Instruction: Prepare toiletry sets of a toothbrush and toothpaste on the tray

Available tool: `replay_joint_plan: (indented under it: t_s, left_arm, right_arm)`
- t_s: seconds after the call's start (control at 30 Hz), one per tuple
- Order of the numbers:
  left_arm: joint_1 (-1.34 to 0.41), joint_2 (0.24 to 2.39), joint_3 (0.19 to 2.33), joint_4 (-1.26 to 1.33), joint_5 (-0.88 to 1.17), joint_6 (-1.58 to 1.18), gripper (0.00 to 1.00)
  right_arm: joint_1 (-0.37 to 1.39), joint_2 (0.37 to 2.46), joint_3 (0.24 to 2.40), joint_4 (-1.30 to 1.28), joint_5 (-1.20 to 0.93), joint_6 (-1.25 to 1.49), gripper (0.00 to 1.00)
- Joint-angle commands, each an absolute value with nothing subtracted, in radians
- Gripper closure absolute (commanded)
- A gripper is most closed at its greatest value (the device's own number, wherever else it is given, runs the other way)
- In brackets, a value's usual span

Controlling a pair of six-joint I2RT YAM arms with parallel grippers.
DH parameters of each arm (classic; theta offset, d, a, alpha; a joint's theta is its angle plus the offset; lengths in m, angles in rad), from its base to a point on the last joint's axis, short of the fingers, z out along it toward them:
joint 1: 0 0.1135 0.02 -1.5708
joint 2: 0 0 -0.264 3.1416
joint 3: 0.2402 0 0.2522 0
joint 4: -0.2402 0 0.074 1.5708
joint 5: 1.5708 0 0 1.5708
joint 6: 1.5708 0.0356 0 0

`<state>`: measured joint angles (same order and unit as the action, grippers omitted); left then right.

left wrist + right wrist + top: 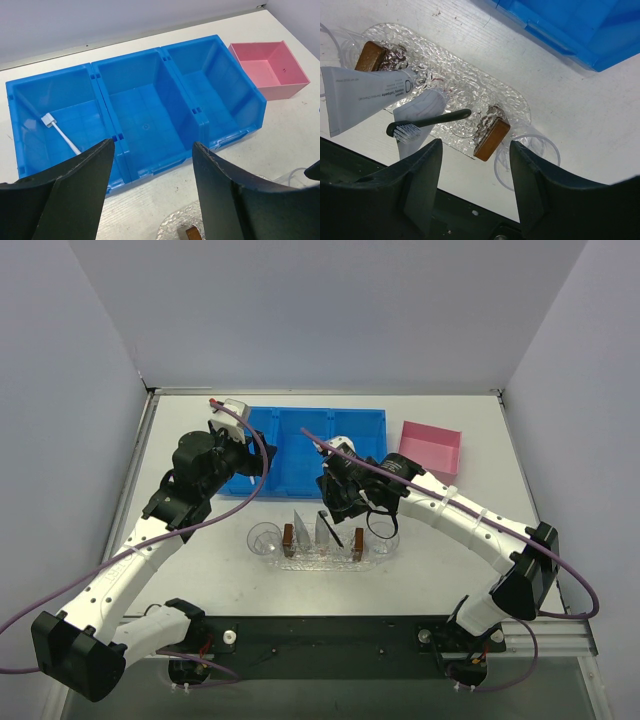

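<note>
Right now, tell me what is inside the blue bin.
A white toothbrush lies in the blue bin's left compartment; the others look empty. Front walls hide the nearest floor.

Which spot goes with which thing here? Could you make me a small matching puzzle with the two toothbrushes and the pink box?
Things:
1 white toothbrush
2 black toothbrush
3 pink box

Places:
A on the table, beside the blue bin
B lying across a toothpaste tube on the tray
C inside the blue bin, in the end compartment farthest from the pink box

Pairs: 1-C, 2-B, 3-A
</note>
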<state>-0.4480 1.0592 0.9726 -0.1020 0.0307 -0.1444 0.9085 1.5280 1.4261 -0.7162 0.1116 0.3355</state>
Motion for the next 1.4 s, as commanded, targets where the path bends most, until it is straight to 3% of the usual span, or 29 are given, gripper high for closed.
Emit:
replay_joint_plan:
  t_s: [0.0,0.3,0.73,1.17,1.37]
  left_arm:
    - [-0.448,1.057,0.976,-0.084,0.02,-0.132,0.27]
    - [-0.446,1.066,0.976,-0.086,0.009,-0.138,0.29]
    - [-0.443,1.167,0.982,-0.107,-0.216,-0.144,0.38]
    - [-0.313,1.531,1.163,-0.179,-0.419,-0.33,0.4]
    - [-0.308,1.664,1.238,-0.186,-0.428,-0.333,0.5]
  right_arm:
    - [0.9,1.482,1.427,-0.741,0.149,0.336,0.48]
    - [0.885,1.431,1.411,-0.726,0.187,0.341,0.45]
    - [0.793,1.197,1.247,-0.575,0.225,0.365,0.46]
    - [0.716,1.051,1.14,-0.515,0.207,0.353,0.46]
    - [0.709,1.035,1.123,-0.505,0.195,0.353,0.47]
